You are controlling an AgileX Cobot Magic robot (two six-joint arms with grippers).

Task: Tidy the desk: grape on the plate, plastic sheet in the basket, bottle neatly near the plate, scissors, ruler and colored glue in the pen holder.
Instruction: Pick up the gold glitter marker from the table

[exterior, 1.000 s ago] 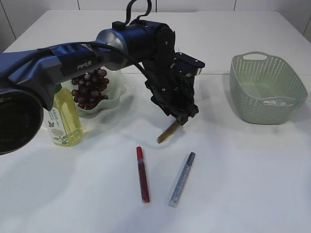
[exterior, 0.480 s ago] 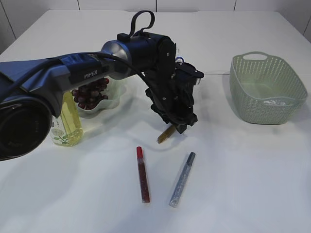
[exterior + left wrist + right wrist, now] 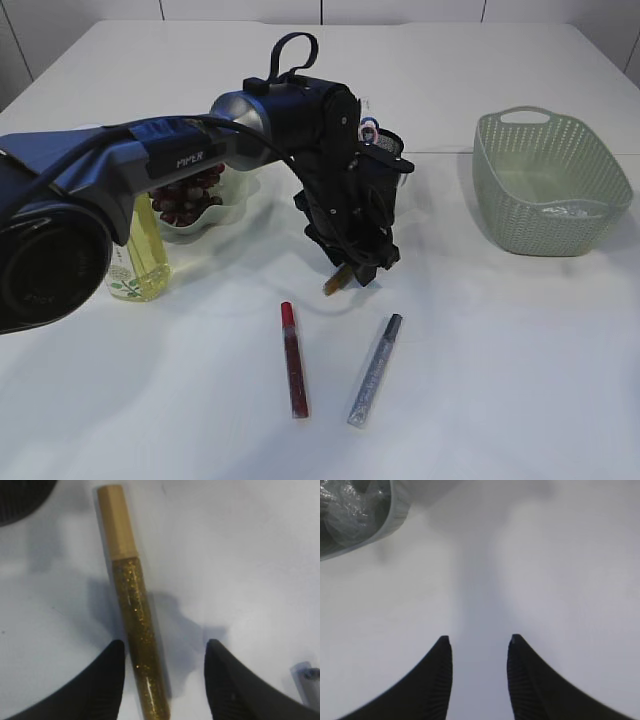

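Lying flat, the gold glitter glue (image 3: 135, 625) has a tan cap.

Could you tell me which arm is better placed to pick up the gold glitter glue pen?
The left. Its gripper hangs open right over the gold glue pen, which lies between the fingers. The right gripper is open over bare table beside the basket, with no pen in its view.

"PIPER" is printed on the left arm (image 3: 190, 155).

Left arm dropping in!
Left gripper (image 3: 352, 272) has sunk lower over the gold glue pen (image 3: 335, 282), covering more of it.
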